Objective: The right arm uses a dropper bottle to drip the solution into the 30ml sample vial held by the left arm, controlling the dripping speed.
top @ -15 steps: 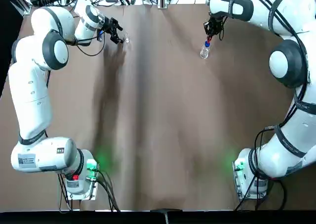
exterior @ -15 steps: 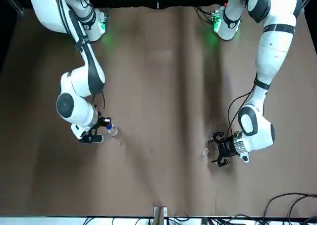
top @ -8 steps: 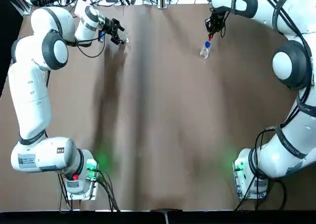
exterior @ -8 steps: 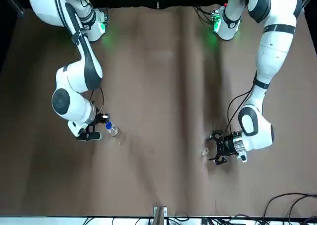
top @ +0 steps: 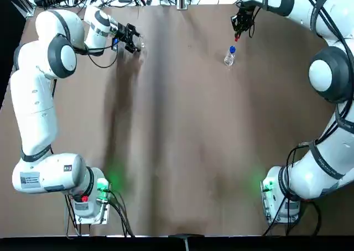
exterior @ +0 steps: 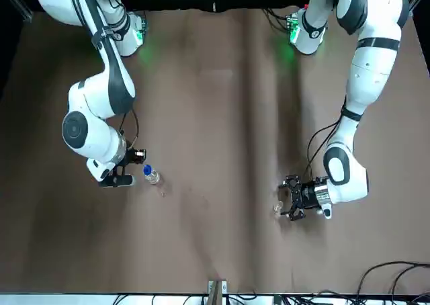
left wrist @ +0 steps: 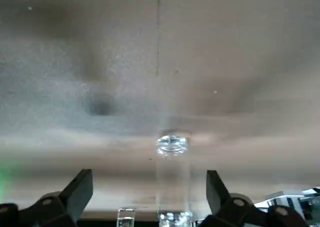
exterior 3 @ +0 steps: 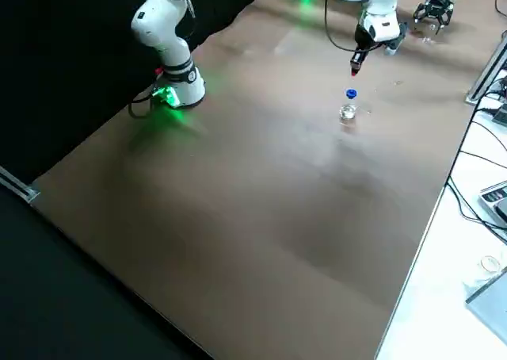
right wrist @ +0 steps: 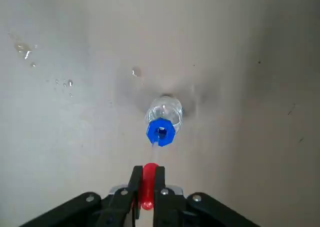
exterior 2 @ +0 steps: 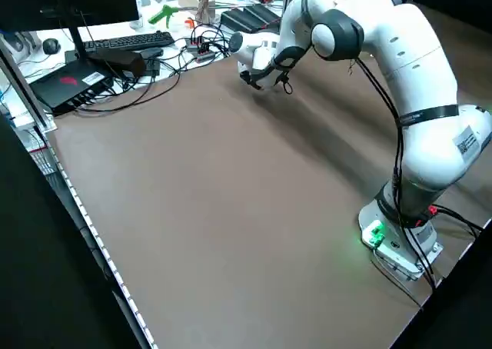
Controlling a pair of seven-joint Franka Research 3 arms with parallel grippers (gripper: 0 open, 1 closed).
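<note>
Brown table (top: 177, 140): right gripper (right wrist: 147, 187) pinches the red dropper (right wrist: 148, 179) above the dropper bottle (right wrist: 163, 118); left gripper (left wrist: 149, 199), fingers spread, straddles the sample vial (left wrist: 172, 179), probably about to close

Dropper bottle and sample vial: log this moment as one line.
right gripper: shut on red dropper top, lifted out | dropper bottle: standing on table | left gripper: open around sample vial, vial on table
</note>
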